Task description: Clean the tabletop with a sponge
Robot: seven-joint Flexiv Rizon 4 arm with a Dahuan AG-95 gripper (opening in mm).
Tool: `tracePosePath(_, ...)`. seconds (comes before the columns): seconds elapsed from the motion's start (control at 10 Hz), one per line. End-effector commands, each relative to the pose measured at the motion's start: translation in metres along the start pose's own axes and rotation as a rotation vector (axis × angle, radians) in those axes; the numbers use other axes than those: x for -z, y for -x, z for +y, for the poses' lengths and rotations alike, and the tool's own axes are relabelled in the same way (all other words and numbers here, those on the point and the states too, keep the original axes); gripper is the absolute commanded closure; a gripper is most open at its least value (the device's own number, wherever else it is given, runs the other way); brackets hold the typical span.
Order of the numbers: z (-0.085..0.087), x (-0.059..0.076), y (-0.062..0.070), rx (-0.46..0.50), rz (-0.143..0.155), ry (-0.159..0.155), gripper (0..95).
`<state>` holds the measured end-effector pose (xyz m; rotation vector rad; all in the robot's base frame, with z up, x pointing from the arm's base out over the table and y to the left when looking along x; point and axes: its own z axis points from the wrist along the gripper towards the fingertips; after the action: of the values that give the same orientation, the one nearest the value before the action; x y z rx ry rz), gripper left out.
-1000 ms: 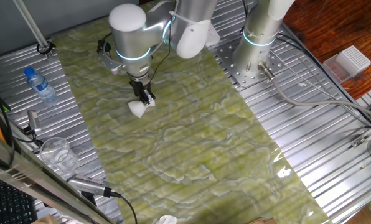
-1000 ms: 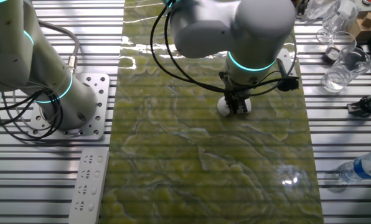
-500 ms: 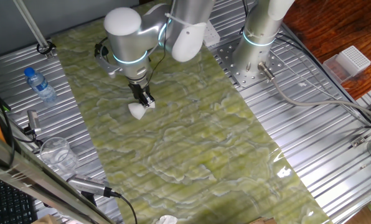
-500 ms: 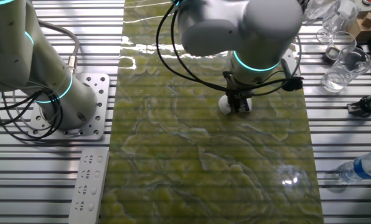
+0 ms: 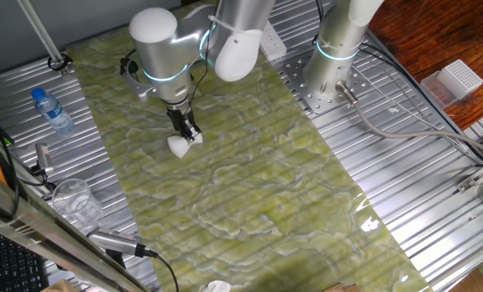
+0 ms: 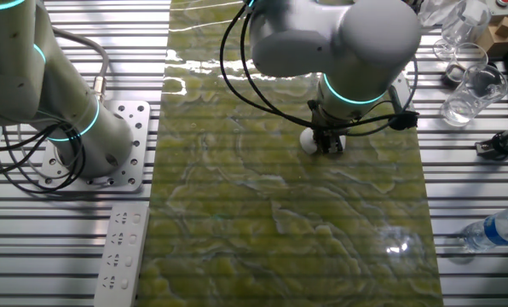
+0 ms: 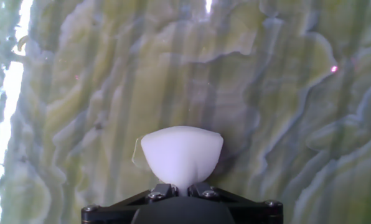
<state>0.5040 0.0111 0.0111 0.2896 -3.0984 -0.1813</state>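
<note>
Claw: the claw [image 7: 180, 186] is clamped on the sponge [image 7: 182, 154], which bulges out past the tips and rests pressed on the tabletop [image 7: 285, 93]
Sponge place: in one fixed view the sponge [image 5: 179, 145] lies on the green-yellow sheet toward 10 o'clock of the tabletop [image 5: 250, 178], under the claw [image 5: 185, 131]; in the other fixed view it shows at the claw [image 6: 327, 143] as a white edge [image 6: 308, 140]
Risk, slip: the soft block is pinched around its middle only, so a hard drag could, I judge, pull it out of the grip
Risk, sheet: too much downward push may ruck the glossy sheet on the ribbed surface [image 5: 403, 162]
Near things: a glass [image 5: 73, 197] at 8 o'clock and a water bottle [image 5: 52, 110] at 9 o'clock, both off the sheet
Far things: a second arm's base [image 5: 332, 69] at 1 o'clock and a white perforated box [image 5: 456, 81] at 2 o'clock
In the way: nothing lies on the sheet around the sponge; a small white scrap [image 5: 216, 286] sits at 6 o'clock, well apart
</note>
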Motion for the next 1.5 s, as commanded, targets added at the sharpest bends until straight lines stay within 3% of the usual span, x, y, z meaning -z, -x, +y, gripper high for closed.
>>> tracePosePath(0.1, 0.003, 0.000, 0.001, -0.003, 0.000, 0.015, 95.0)
tracePosePath(0.6, 0.015, 0.000, 0.004, -0.019, 0.011, 0.034, 95.0)
tracePosePath(0.9, 0.026, -0.007, 0.001, -0.028, -0.001, 0.051, 95.0)
tracePosePath(1.1, 0.030, -0.003, 0.001, -0.031, 0.004, 0.059, 95.0)
tracePosePath(1.5, 0.046, -0.010, 0.006, -0.079, -0.011, 0.092, 95.0)
